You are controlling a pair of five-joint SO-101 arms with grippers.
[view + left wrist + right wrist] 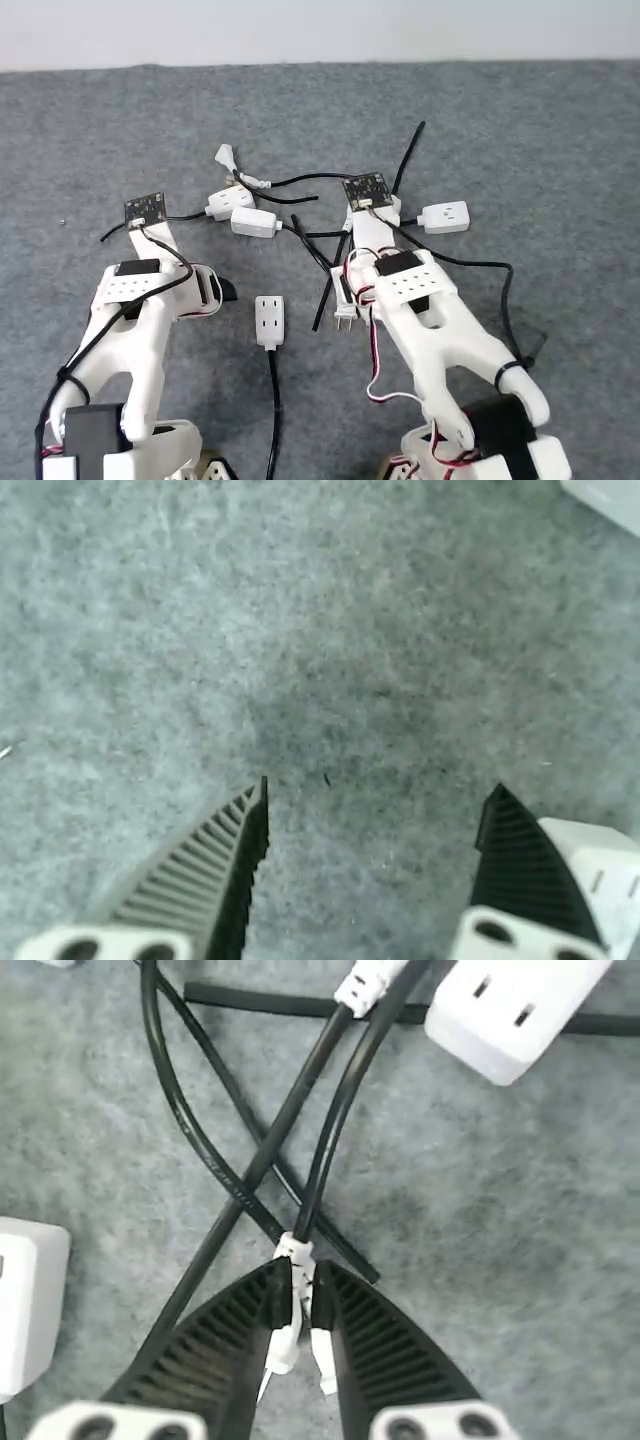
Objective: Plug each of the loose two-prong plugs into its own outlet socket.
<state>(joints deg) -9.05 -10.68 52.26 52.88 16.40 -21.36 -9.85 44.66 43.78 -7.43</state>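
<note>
My right gripper [297, 1295] is shut on a white two-prong plug [292, 1332] with a black cord [330, 1130]. From above the plug [344, 315] hangs under that gripper [347, 296], prongs toward the table's near side. A white outlet tap [269, 320] on a black cord lies between the arms; its corner [25, 1300] is beside the held plug. A white socket block [445, 216] lies to the right, also close ahead [510, 1010]. My left gripper [375, 800] stands open over bare carpet, left of the tap [215, 290].
More white sockets [254, 222] and a small plug [225, 155] lie behind the left arm, joined by crossing black cords [325, 270]. Grey carpet [520, 130] covers the table. A white block with slot marks [600, 875] sits beside one left finger.
</note>
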